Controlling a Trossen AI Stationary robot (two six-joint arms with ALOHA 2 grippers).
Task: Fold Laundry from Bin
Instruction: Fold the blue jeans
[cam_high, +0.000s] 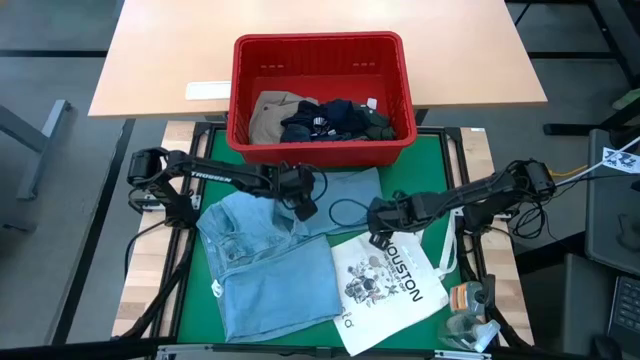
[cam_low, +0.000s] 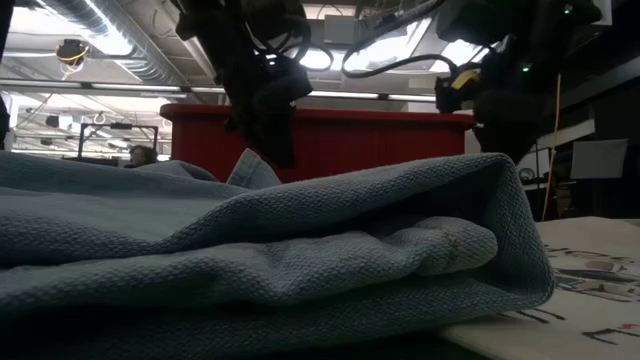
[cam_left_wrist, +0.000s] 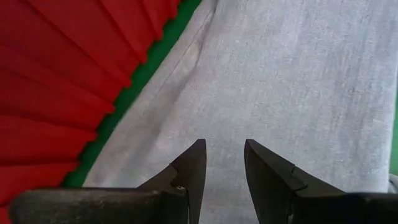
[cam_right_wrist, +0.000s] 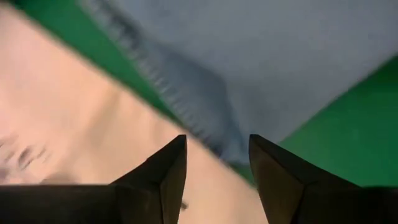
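The red bin (cam_high: 318, 52) stands at the far edge of the green mat (cam_high: 430, 165). Khaki, navy and dark green laundry (cam_high: 320, 118) lies inside it. A light blue denim garment (cam_high: 275, 260) lies spread on the mat, bunched into folds near the front (cam_low: 250, 250). My left gripper (cam_high: 305, 208) hangs open above the denim's far part (cam_left_wrist: 280, 74), close to the bin's wall (cam_left_wrist: 56, 81), with nothing between its fingers. My right gripper (cam_high: 377, 238) hangs open above the place where the denim's right edge (cam_right_wrist: 186, 93) meets the white tote bag (cam_high: 390, 282).
The white "HOUSTON" tote bag (cam_right_wrist: 56, 124) lies flat on the mat's near right part, its strap (cam_high: 445, 255) trailing toward the right. A black cable loop (cam_high: 345, 212) hangs above the denim. Small items (cam_high: 468, 312) sit at the near right corner. A wooden tabletop (cam_high: 160, 60) lies behind the bin.
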